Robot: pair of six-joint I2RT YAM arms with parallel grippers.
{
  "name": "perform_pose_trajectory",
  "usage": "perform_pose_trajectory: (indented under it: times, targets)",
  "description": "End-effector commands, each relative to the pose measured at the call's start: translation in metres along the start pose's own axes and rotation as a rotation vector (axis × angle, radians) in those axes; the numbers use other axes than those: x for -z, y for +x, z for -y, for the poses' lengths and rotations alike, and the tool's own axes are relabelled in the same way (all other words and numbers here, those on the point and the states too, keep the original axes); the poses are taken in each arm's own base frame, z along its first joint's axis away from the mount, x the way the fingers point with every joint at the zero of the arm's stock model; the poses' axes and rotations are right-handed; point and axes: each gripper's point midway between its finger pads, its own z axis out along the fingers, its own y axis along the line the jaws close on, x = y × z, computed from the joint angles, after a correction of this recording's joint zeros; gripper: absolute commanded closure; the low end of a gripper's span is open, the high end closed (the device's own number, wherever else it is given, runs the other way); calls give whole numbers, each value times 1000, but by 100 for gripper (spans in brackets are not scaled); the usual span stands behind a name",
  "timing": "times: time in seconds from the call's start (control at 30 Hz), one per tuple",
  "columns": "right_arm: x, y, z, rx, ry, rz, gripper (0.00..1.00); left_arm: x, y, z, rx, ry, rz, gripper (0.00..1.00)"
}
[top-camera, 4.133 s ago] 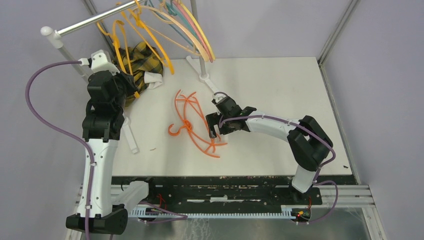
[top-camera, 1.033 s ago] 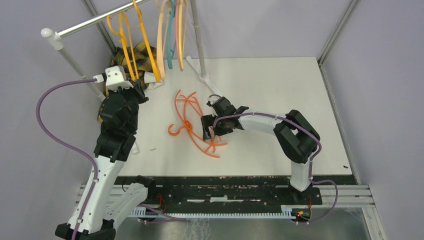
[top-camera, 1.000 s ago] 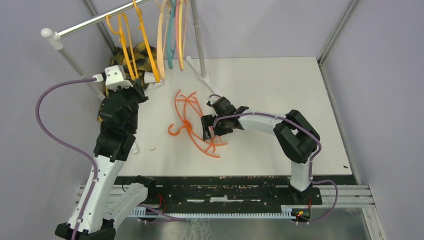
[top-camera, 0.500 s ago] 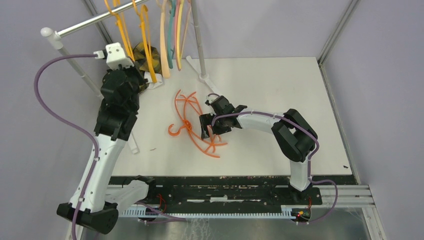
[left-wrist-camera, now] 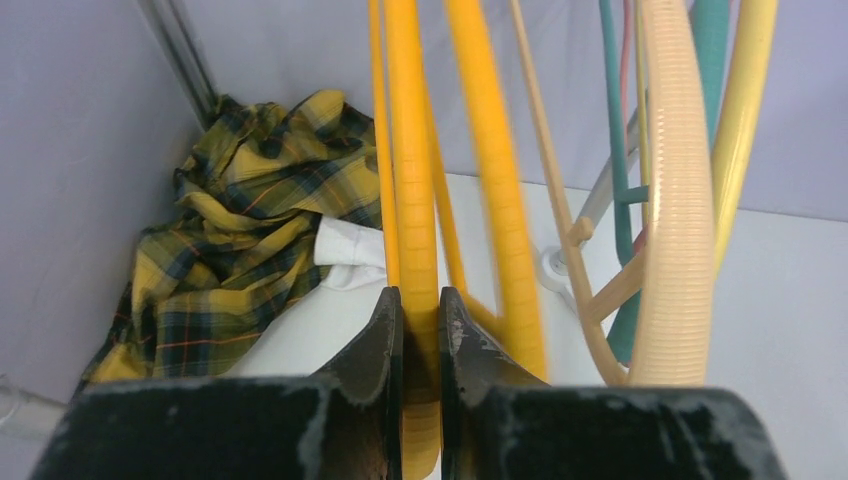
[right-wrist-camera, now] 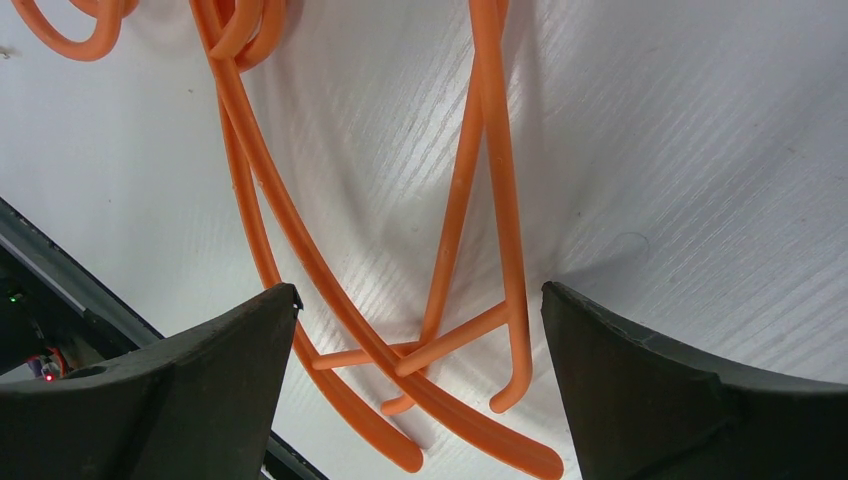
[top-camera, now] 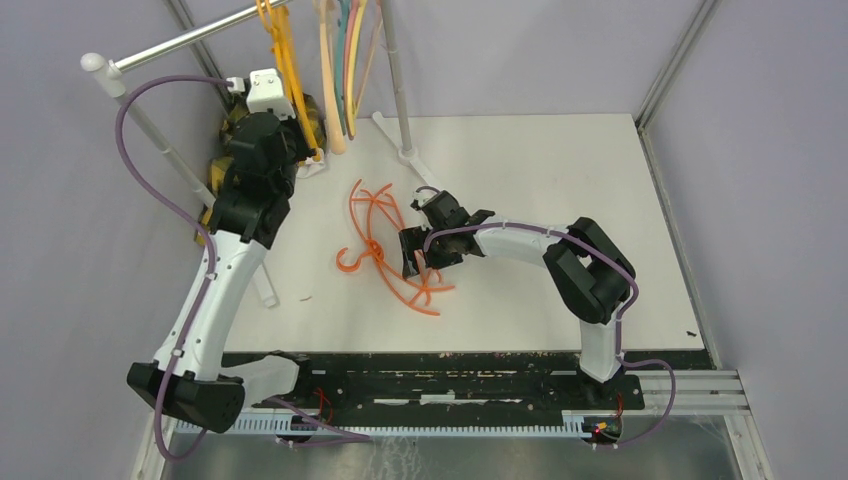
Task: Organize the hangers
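**One hanger at the rail, a tangle waiting below it**

Our left fingers (left-wrist-camera: pixel 385 335) are nearly closed, pinching the thin arm of a yellow-orange hanger (left-wrist-camera: pixel 413 180) that runs up toward the rack rail (top-camera: pixel 180 42). Its top is out of frame, but the hook is already over the rail. Just beside it, the hung hangers (left-wrist-camera: pixel 680 200) dangle from the same rail in peach, teal and yellow. A plaid cloth (left-wrist-camera: pixel 240 250) lies crumpled beneath the rail. Our right fingers (right-wrist-camera: pixel 660 390) are spread wide and hold nothing. They hover low over the orange hangers (right-wrist-camera: pixel 497 200), which lie interlaced on the tabletop (top-camera: pixel 560 180), out in front of the rail.

We judge the step in hand to be sliding the yellow-orange one along the rail toward the others. Next, the left side must finish sliding that hanger and release without knocking its neighbours. The right side must close on a single orange strand and lift. Because the strands are crossed, we expect one could drag the others along.
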Motion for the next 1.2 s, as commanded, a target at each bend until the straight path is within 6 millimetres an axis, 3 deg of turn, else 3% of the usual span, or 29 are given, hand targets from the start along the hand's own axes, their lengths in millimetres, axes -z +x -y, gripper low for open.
perform_pose_trajectory:
  times: [0.0,0.2,0.47,0.7,0.77,1.0,1.07,1.1,1.17]
  targets:
    - [5,-10,-4,7,-22,39,0,-11,-7,38,26,167,-3,97]
    - [6,-9,0,7,-14,39,0,-28,4,64,53,260,-25,97]
    - [11,-11,2,30,3,45,0,-27,5,85,56,375,-34,96]
    - [18,-14,2,47,14,59,0,-5,-11,77,49,380,-9,51]
    - [19,-15,2,47,15,60,0,1,-15,77,46,394,-10,43]
    - [19,-14,2,54,16,56,0,10,-16,75,33,404,-14,31]
    - [20,-14,4,62,28,53,0,14,-16,73,30,407,-16,7]
    - [21,-15,5,67,35,54,0,17,-16,73,32,411,-14,1]
    - [22,-16,6,78,43,55,0,25,-17,71,37,421,-12,1]
